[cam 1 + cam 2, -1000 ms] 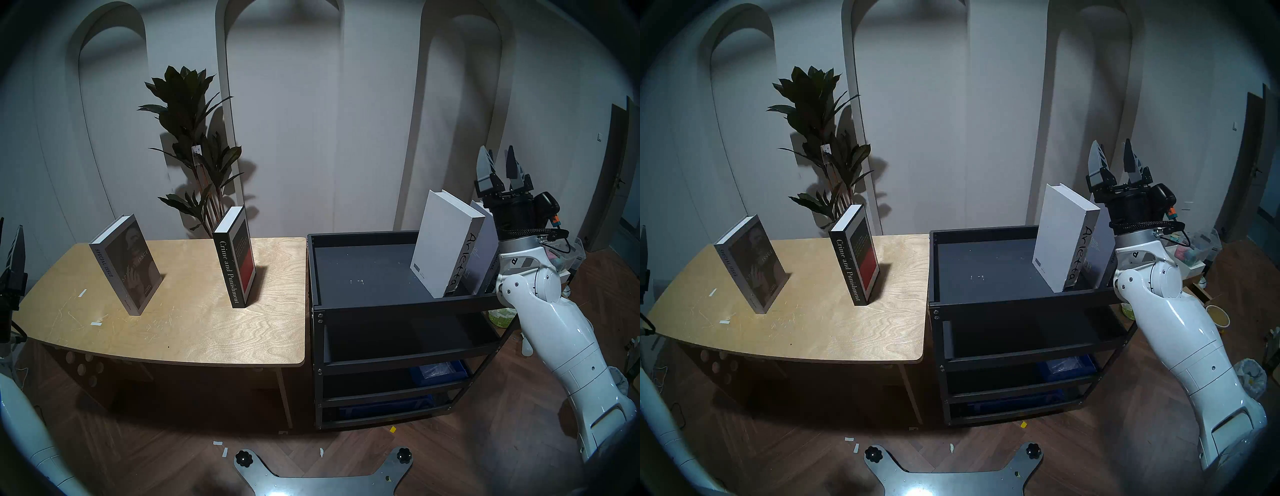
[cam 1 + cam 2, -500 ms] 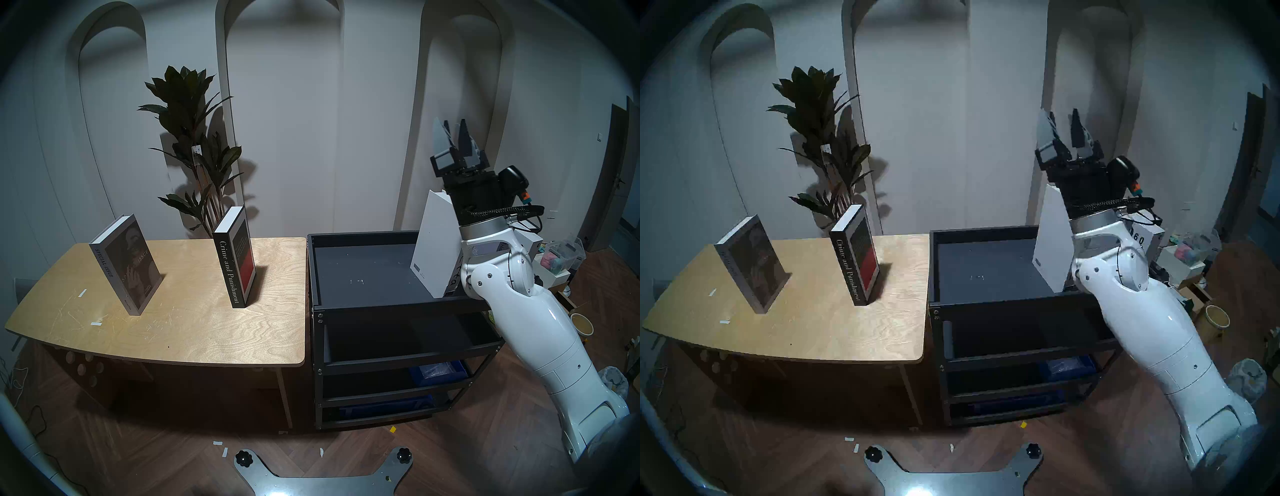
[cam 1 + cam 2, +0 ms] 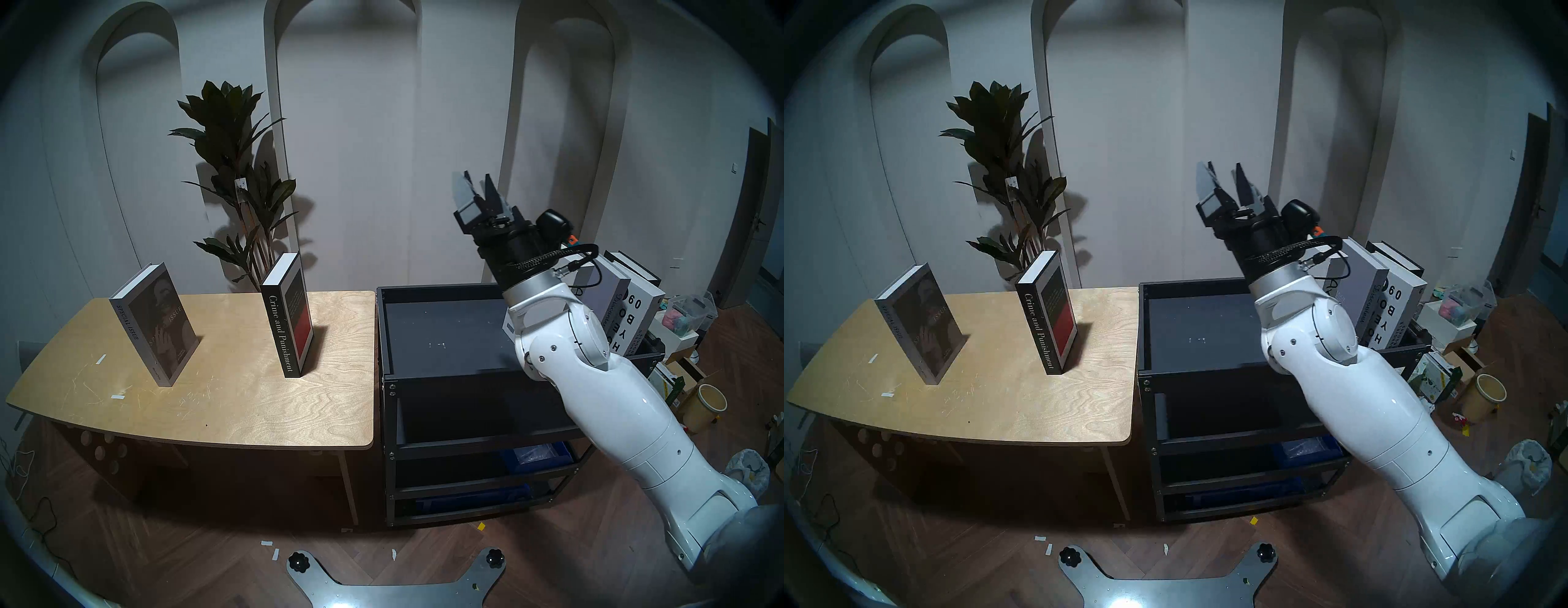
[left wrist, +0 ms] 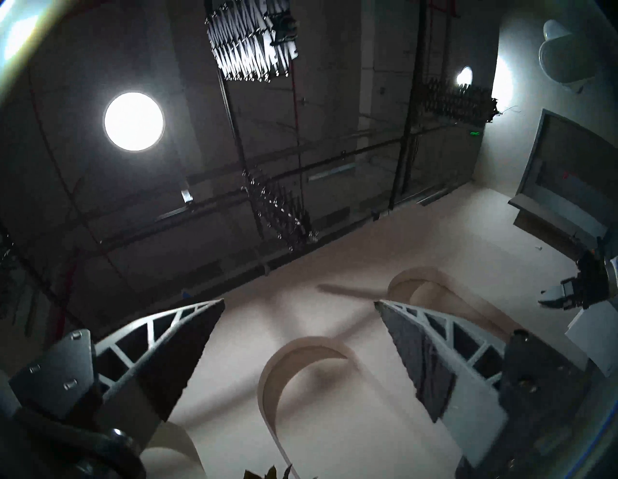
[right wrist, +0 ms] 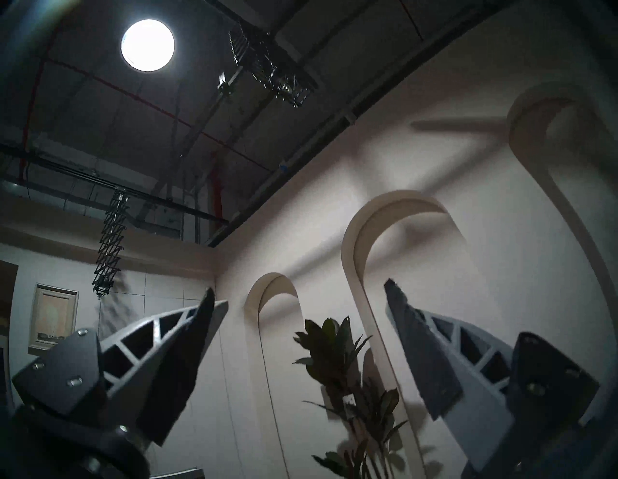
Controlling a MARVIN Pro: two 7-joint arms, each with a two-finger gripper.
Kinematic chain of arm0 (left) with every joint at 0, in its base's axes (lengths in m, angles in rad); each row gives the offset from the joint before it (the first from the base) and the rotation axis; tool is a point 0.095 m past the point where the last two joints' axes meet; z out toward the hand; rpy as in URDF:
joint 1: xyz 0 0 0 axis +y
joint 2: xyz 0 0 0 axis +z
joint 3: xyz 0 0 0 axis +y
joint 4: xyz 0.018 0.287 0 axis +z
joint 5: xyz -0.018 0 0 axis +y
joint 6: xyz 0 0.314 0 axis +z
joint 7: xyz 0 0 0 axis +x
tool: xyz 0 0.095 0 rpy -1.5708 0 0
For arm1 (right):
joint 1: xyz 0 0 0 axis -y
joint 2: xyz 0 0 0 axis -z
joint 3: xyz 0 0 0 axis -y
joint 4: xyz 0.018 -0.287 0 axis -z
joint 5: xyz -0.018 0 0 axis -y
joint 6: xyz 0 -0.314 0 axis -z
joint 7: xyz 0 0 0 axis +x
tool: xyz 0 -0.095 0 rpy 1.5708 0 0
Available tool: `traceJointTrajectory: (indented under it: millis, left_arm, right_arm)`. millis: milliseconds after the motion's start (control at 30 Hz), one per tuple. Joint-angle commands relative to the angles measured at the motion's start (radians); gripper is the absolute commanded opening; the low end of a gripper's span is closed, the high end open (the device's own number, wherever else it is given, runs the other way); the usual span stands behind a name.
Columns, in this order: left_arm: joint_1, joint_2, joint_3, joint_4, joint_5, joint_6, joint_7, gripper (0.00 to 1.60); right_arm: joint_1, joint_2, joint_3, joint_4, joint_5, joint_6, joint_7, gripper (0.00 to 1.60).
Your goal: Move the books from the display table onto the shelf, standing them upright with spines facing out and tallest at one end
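Much of the row of books on the shelf is covered by the right arm — of the white Arietta book only a lower corner and a bit of the top are seen in the head stereo left view, its spine mostly hidden. The grey book beside it is partly masked by the wrist cable, and its script spine title is too small to be read with certainty. The black book at the far end is shown only by its top edge. The left tool is outside both head views — from its own wrist camera only ceiling and wall are seen between its fingers.
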Motion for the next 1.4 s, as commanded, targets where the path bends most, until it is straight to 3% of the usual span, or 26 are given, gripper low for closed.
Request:
traceJointTrajectory:
  millis: [0,100,233,400,633,900,1367]
  left_arm:
    - [-0.024,-0.017,0.001,-0.038,-0.031,-0.013,0.058,1.60]
    - [0.022,-0.048,0.001,0.080,0.042,0.005,0.090,1.60]
    - [0.053,-0.085,0.001,0.120,0.089,0.019,0.117,1.60]
    - [0.074,-0.089,0.001,0.229,0.161,0.042,0.162,1.60]
    - [0.093,-0.039,0.001,0.378,0.272,0.069,0.207,1.60]
    - [0.080,0.068,0.024,0.566,0.400,0.091,0.255,1.60]
    - [0.046,0.182,0.087,0.738,0.525,0.117,0.291,1.60]
  right_arm:
    - [0.108,-0.071,-0.035,0.012,0.001,0.086,-0.079,1.60]
    - [0.132,-0.083,-0.051,0.019,-0.002,0.120,-0.113,1.60]
    - [0.131,-0.081,-0.058,0.020,0.001,0.133,-0.125,1.60]
    - [0.153,-0.099,-0.078,0.019,0.002,0.159,-0.152,1.60]
    - [0.170,-0.153,-0.143,0.014,-0.005,0.190,-0.187,1.60]
    - [0.200,-0.227,-0.228,0.066,-0.029,0.228,-0.255,1.60]
    - [0.322,-0.374,-0.342,0.216,-0.060,0.307,-0.405,1.60]
